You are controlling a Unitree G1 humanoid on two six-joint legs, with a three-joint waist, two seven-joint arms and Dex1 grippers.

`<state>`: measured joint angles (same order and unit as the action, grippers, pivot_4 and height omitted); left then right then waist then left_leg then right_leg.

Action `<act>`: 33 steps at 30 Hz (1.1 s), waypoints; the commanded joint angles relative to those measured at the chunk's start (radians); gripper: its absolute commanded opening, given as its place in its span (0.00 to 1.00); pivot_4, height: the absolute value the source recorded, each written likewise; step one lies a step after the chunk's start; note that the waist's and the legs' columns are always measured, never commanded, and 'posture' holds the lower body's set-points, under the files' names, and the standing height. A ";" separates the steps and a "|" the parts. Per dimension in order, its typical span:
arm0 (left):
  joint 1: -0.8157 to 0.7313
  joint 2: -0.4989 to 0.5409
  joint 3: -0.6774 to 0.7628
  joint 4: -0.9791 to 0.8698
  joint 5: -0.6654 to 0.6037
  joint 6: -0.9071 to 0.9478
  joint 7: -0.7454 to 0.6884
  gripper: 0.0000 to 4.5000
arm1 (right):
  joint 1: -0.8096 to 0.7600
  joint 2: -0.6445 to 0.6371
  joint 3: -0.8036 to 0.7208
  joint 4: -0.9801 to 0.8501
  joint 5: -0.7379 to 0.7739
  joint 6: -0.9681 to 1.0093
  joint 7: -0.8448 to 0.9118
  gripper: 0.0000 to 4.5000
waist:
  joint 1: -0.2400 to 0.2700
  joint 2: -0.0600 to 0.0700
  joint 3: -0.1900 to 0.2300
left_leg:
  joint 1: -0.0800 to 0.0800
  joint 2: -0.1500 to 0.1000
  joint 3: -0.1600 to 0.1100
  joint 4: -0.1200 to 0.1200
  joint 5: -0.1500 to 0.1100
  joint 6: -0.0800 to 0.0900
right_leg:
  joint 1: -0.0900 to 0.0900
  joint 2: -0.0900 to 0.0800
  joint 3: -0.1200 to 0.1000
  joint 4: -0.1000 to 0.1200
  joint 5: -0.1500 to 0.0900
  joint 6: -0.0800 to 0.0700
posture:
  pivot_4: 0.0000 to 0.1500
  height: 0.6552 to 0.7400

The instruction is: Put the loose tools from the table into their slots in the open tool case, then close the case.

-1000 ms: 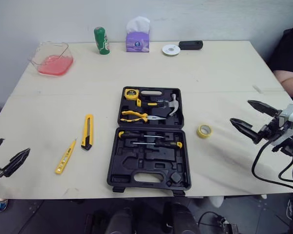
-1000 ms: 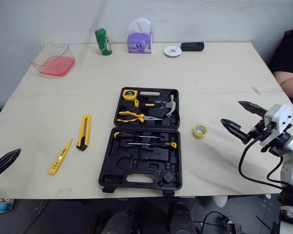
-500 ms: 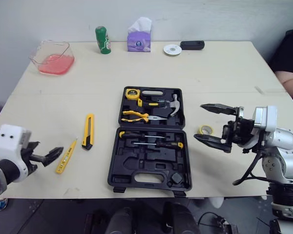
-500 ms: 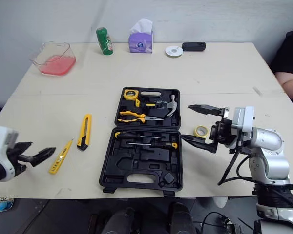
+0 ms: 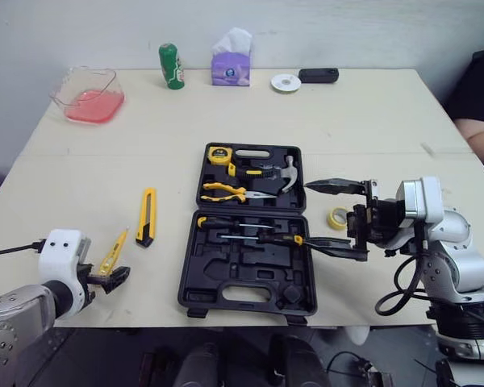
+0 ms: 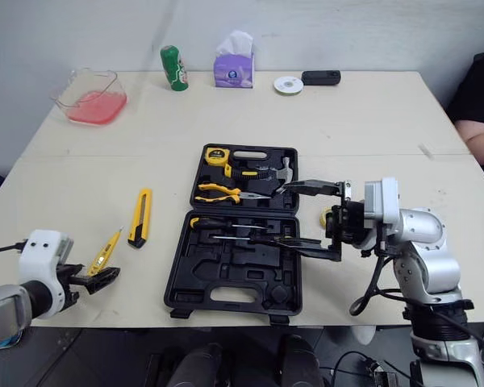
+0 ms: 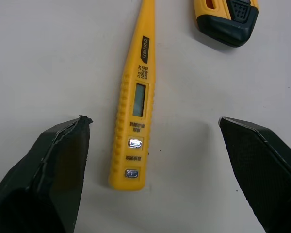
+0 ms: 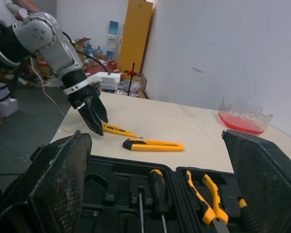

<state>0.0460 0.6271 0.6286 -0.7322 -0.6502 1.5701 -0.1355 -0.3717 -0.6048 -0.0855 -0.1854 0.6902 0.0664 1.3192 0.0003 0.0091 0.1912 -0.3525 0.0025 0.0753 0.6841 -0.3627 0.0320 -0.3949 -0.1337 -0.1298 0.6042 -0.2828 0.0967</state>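
The black tool case (image 5: 246, 284) lies open in the middle of the table (image 5: 371, 113), with a tape measure (image 5: 218, 155), a hammer (image 5: 285, 172) and pliers (image 5: 224, 191) seated in the far half and screwdrivers (image 5: 246, 230) in the near half. Off to its left a yellow utility knife (image 5: 146, 216) lies loose, and nearer the front edge lies a yellow tester pen (image 7: 136, 97). The left gripper (image 7: 153, 121) is down at that pen, its fingers (image 7: 63, 160) spread to either side of the butt end, touching nothing. The right gripper (image 5: 301, 213) hangs over the case's right edge, its fingers parted wide and empty. A yellow tape roll (image 5: 336, 217) sits just right of the case, partly behind that gripper. Along the far edge stand a dish of red liquid (image 5: 87, 95), a green can (image 5: 170, 66) and a tissue pack (image 5: 230, 63).
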 commanded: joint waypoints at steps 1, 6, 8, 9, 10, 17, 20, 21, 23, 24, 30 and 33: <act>0.002 -0.002 -0.010 0.008 0.038 -0.027 -0.013 1.00 | -0.020 -0.001 -0.007 -0.055 0.010 0.017 -0.027 0.99 | 0.000 0.000 0.000 | 0.000 0.000 0.000 0.000 0.000 0.000 | 0.000 0.000 0.000 0.000 0.000 0.000 | 1.00 1.00; 0.032 0.037 -0.036 0.066 0.071 -0.092 -0.061 1.00 | -0.028 -0.009 -0.001 -0.067 0.000 0.036 -0.037 0.99 | 0.000 0.000 0.000 | 0.000 0.000 0.000 0.000 0.000 0.000 | 0.000 0.000 0.000 0.000 0.000 0.000 | 1.00 1.00; 0.036 0.049 -0.054 0.090 0.076 -0.120 -0.082 1.00 | -0.032 -0.011 0.002 -0.065 -0.008 0.035 -0.033 0.99 | 0.000 0.000 0.000 | 0.000 0.000 0.000 0.000 0.000 0.000 | 0.000 0.000 0.000 0.000 0.000 0.000 | 1.00 1.00; 0.040 0.058 -0.073 0.099 0.079 -0.131 -0.091 1.00 | -0.034 -0.013 0.003 -0.063 -0.016 0.032 -0.032 0.99 | 0.000 0.000 0.000 | 0.000 0.000 0.000 0.000 0.000 0.000 | 0.000 0.000 0.000 0.000 0.000 0.000 | 1.00 1.00; 0.035 0.049 -0.080 0.108 0.090 -0.144 -0.083 1.00 | -0.036 -0.015 0.003 -0.060 -0.024 0.028 -0.033 0.99 | 0.000 0.000 0.000 | 0.000 0.000 0.000 0.000 0.000 -0.001 | 0.000 0.000 0.000 0.001 0.000 0.000 | 1.00 1.00; 0.062 0.016 -0.103 0.155 0.118 -0.172 -0.095 0.94 | -0.042 -0.013 -0.006 -0.042 -0.056 0.011 -0.034 1.00 | 0.005 0.003 -0.002 | 0.001 0.000 0.000 0.000 0.001 -0.001 | 0.000 -0.001 0.000 0.002 0.000 -0.001 | 1.00 1.00; 0.071 0.015 -0.105 0.164 0.134 -0.192 -0.098 0.70 | -0.041 -0.011 -0.007 -0.034 -0.062 0.003 -0.031 1.00 | 0.003 0.004 -0.002 | 0.001 0.000 0.000 0.000 0.001 -0.001 | 0.000 -0.001 0.001 0.003 0.000 -0.001 | 1.00 1.00; 0.070 0.014 -0.106 0.164 0.136 -0.193 -0.100 0.59 | -0.041 -0.011 -0.007 -0.032 -0.064 0.001 -0.031 1.00 | 0.003 0.004 -0.002 | 0.001 0.000 0.000 0.000 0.001 -0.001 | 0.000 -0.001 0.001 0.003 0.000 -0.001 | 1.00 1.00; 0.070 0.014 -0.109 0.164 0.140 -0.193 -0.104 0.38 | -0.036 -0.010 -0.010 -0.025 -0.067 -0.007 -0.025 1.00 | 0.003 0.004 -0.002 | 0.001 0.000 0.000 0.000 0.001 -0.001 | 0.000 -0.002 0.001 0.002 0.000 -0.001 | 1.00 1.00; 0.071 0.013 -0.109 0.165 0.143 -0.193 -0.103 0.27 | -0.030 -0.010 -0.013 -0.019 -0.069 -0.015 -0.019 1.00 | 0.003 0.004 -0.002 | 0.001 0.000 0.000 0.000 0.001 -0.001 | 0.000 -0.002 0.001 0.002 0.000 -0.001 | 1.00 1.00; 0.114 0.035 -0.111 0.172 0.180 -0.210 -0.104 0.11 | 0.006 -0.015 -0.023 0.014 -0.081 -0.071 0.015 1.00 | 0.000 0.005 -0.002 | 0.001 0.000 0.000 0.000 0.001 -0.001 | 0.000 -0.002 0.001 0.002 0.000 -0.001 | 1.00 1.00; 0.122 0.027 -0.092 0.174 0.180 -0.221 -0.105 0.11 | 0.024 -0.018 -0.031 0.027 -0.079 -0.093 0.031 1.00 | -0.003 0.007 -0.003 | 0.002 0.000 0.000 -0.001 0.001 -0.001 | 0.000 -0.002 0.001 0.002 -0.001 -0.001 | 1.00 1.00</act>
<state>0.1287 0.6608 0.5489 -0.5940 -0.5032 1.3249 -0.2448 -0.3448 -0.6120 -0.0894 -0.1495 0.6022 -0.0031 1.3395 -0.0032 0.0158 0.1879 -0.3501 0.0032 0.0755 0.6831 -0.3621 0.0307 -0.3950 -0.1353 -0.1292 0.6067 -0.2837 0.0950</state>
